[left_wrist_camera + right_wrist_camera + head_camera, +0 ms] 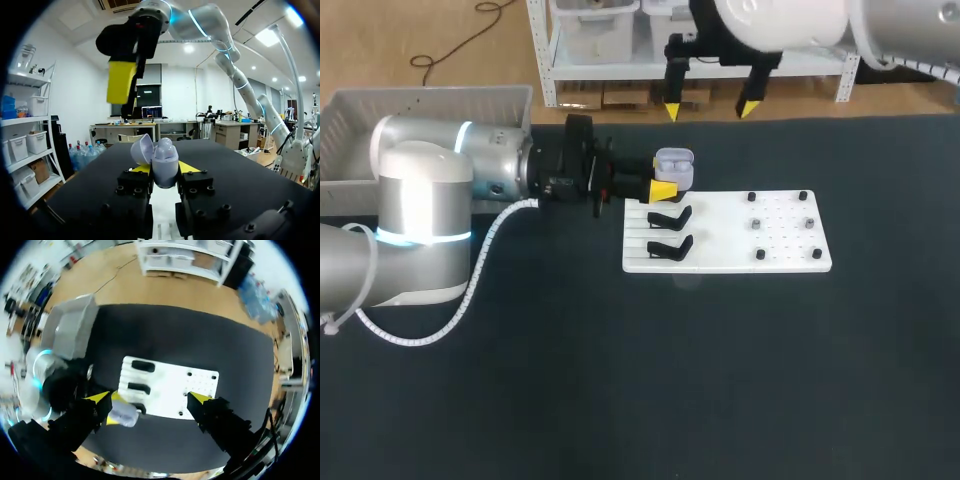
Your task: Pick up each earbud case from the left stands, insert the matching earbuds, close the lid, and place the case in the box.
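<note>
Right arm (790,25), nearest the head camera, hangs above the far edge of the counter (720,380). Its right tool (710,106) stands wide and holds nothing. Both yellow tips point down, well apart from the board below.

Left tool (668,182) is clamped on the earbud case (674,168). The left wrist view shows one yellow tip against each side of the case. The case is held at the far left corner of the white board (720,240), just beside the stands. Its lid (141,149) is hinged open.

Status of the steps for this case:

1. Pick-up: done, judging from the grip.
2. Earbud insertion: probably done. Pale rounded shapes show in the open top, which suggests seated earbuds, but this cannot be confirmed.
3. Lid closing: not yet done.
4. Placement: not yet done. The box (420,110) stands at the counter's far left corner, well apart from the case. Its contents cannot be made out.

Two black stands (668,217) on the left side of the board carry no case. The small dark pegs (757,224) on its right side are too small to show whether any earbud sits on them.

Judgement: this case is roughly midway through its cycle. With the left tool occupied, closing the lid likely falls to the free right tool. Transfer to the box comes after that. Whether other cases are already boxed cannot be told.
</note>
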You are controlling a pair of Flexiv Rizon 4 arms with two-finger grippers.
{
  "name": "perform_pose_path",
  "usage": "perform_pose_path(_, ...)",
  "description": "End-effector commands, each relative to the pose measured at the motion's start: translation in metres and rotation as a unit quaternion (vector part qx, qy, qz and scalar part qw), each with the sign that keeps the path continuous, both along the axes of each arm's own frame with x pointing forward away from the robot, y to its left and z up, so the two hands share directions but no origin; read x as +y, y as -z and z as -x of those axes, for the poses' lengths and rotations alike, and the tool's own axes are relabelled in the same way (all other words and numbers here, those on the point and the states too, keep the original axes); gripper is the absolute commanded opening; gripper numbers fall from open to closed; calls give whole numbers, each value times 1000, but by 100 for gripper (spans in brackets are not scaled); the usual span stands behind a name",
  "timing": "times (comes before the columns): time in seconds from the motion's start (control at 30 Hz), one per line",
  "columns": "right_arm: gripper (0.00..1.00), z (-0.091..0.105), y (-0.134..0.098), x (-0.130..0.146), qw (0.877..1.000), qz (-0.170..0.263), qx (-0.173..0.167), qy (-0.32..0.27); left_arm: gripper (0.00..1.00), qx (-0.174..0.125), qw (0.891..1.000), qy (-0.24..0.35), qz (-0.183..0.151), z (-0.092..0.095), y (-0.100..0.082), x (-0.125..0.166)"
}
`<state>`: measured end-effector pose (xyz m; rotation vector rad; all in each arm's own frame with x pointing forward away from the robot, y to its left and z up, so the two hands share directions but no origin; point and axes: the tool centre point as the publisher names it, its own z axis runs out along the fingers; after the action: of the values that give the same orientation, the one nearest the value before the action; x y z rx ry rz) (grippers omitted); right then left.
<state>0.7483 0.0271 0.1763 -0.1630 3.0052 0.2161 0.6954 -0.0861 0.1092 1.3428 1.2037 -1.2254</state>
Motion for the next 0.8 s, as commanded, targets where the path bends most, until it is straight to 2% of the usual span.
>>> perform_pose_path(0.03,100,-5,13,1,996,11,-9,92,0,-1,1000,-1,1,0,1,0)
perform_pose_path(0.33,100,-10,41,-1,994,27,22,100,0,-1,1000,-1,1,0,1,0)
perform_pose_path(0.5,100,-1,46,-1,996,37,35,80,0,-1,1000,-1,1,0,1,0)
perform_pose_path(0.8,100,24,41,-1,997,45,51,45,0,-1,1000,-1,1,0,1,0)
